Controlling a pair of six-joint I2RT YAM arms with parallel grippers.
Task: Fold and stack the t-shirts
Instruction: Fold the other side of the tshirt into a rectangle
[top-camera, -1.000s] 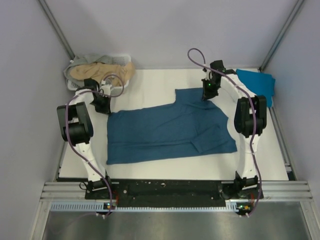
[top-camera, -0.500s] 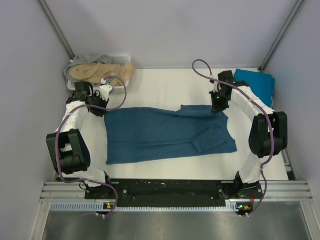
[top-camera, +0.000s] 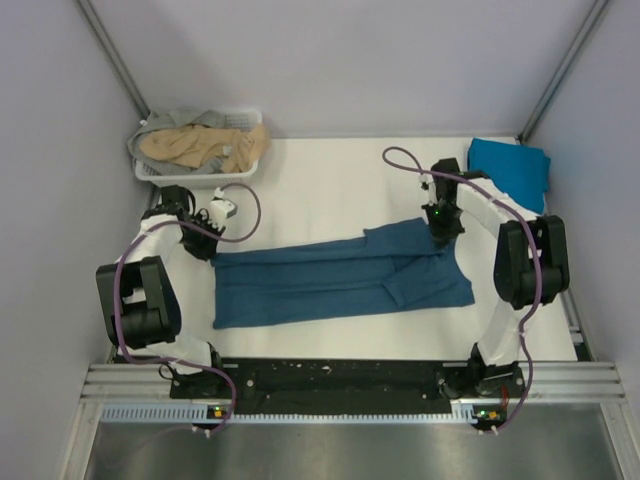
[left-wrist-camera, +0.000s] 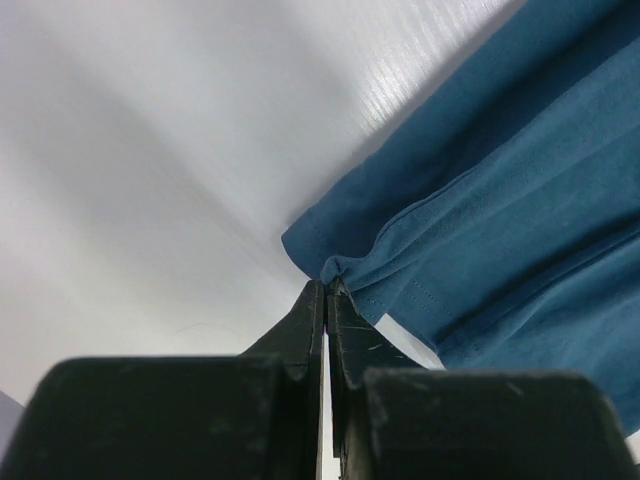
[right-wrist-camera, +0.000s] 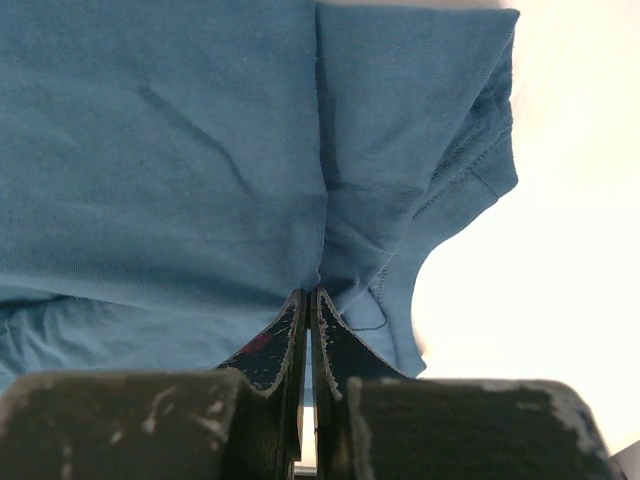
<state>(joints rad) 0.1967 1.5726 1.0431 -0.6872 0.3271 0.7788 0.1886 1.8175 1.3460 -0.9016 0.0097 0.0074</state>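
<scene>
Your left gripper (left-wrist-camera: 326, 292) is clenched on a corner of the dark teal t-shirt (top-camera: 340, 275). The left wrist view shows the cloth bunched right at the fingertips above the white table (top-camera: 320, 180). Your right gripper (right-wrist-camera: 308, 296) is likewise pinched tight on a fold of the same shirt, just beside a sleeve whose stitched hem curves away to the right of the fingers. Seen from above, the shirt lies across the middle of the table as a long, narrow band, its cloth doubled over in layers. The left gripper sits at the band's far left corner and the right gripper at its far edge toward the right end, with the rest of the shirt spread between them and toward the arm bases. A brighter cyan t-shirt (top-camera: 512, 170) lies at the far right corner, apart from the right gripper. At the far left corner, a white basket (top-camera: 190, 177) holds a tan t-shirt (top-camera: 200, 147) heaped with a grey t-shirt (top-camera: 185, 120).
</scene>
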